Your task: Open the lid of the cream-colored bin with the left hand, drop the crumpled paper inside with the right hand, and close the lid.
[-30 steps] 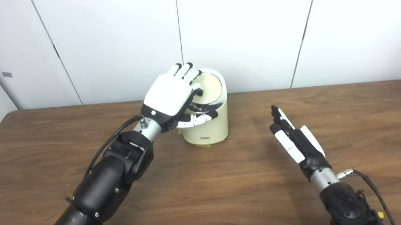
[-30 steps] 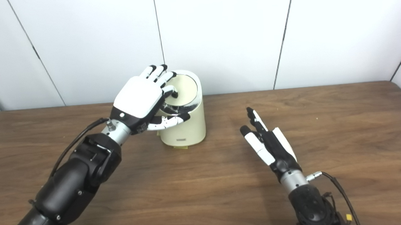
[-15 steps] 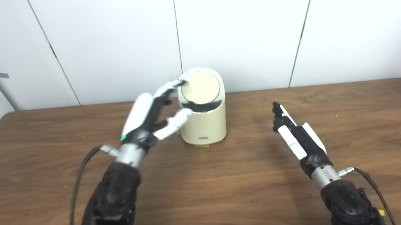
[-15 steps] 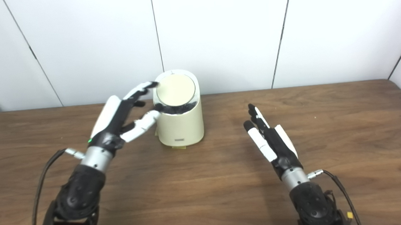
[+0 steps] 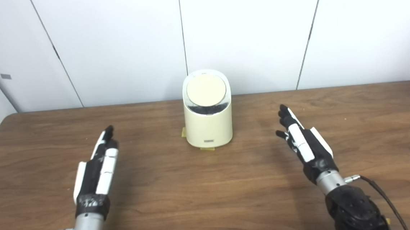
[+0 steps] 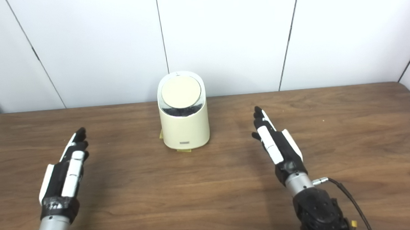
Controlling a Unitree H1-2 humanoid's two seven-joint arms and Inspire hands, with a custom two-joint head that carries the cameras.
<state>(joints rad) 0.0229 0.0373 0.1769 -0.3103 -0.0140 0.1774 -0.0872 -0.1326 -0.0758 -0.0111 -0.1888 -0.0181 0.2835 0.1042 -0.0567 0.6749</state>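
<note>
The cream-colored bin [image 5: 208,120] stands at the back middle of the wooden table, its round lid [image 5: 205,89] down and shut. My left hand [image 5: 98,169] is raised over the table to the bin's front left, fingers straight and held together, holding nothing. My right hand [image 5: 305,146] rests to the bin's front right, edge-on, fingers extended, also holding nothing. No crumpled paper shows in either view.
The brown table [image 5: 210,197] runs from edge to edge, with white wall panels [image 5: 249,32] right behind the bin. Small yellow tape bits [image 5: 206,148] mark the bin's base. A cable [image 5: 384,196] trails from my right wrist.
My left hand has left the bin's lid and drawn back to the front left. The lid has stayed shut. The right hand has barely moved.
</note>
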